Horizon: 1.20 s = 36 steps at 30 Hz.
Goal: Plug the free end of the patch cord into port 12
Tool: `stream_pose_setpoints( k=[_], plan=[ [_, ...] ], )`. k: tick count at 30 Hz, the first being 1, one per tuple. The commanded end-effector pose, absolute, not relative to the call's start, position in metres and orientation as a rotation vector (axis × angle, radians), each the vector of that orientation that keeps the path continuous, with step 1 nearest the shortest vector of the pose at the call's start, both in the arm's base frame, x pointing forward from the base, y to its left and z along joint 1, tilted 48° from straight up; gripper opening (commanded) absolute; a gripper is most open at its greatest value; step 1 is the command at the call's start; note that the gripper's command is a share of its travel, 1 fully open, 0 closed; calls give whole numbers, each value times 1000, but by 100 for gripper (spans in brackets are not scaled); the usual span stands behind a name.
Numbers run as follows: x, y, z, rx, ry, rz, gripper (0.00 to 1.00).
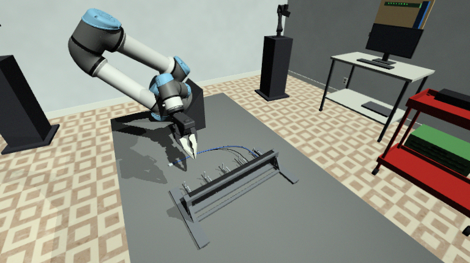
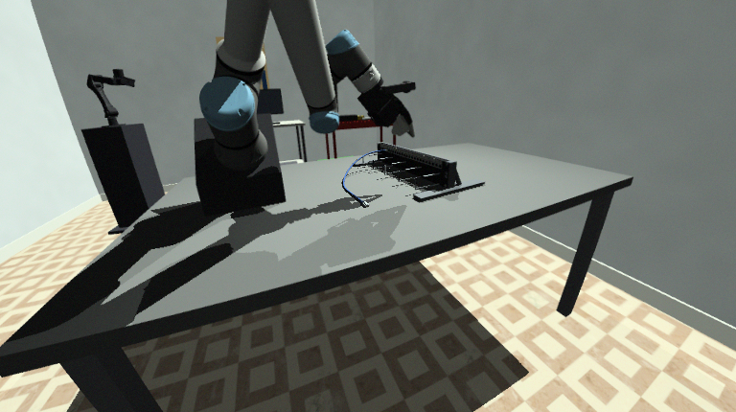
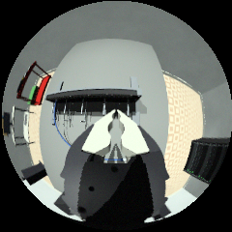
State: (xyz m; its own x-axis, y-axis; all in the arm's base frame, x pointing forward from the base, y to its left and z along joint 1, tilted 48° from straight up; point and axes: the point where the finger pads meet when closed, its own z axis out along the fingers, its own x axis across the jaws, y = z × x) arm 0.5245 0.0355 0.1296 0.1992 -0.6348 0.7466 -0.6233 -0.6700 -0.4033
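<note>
One closed hand, gripping nothing, hovers above the table, presumably to clear the rack beyond before fetching the loose plug below.

At lower center of my wrist view, the hand covers part of the tabletop. The port numbers on the rack are too small for me to read. I can't make out the clip on the plug. The exterior frame's top edge crops my arm; the top frame's right edge cuts the red cart.
</note>
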Motion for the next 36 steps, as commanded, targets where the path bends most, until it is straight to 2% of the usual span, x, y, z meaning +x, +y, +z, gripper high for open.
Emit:
stream_pose_setpoints(
  k=[1, 16, 36],
  plan=[
    [504, 46, 145, -2425, 1273, -1516, 0],
    [476, 61, 164, -2425, 1273, -1516, 0],
    [471, 57, 163, -2481, 1250, -1520, 0]
  ],
)
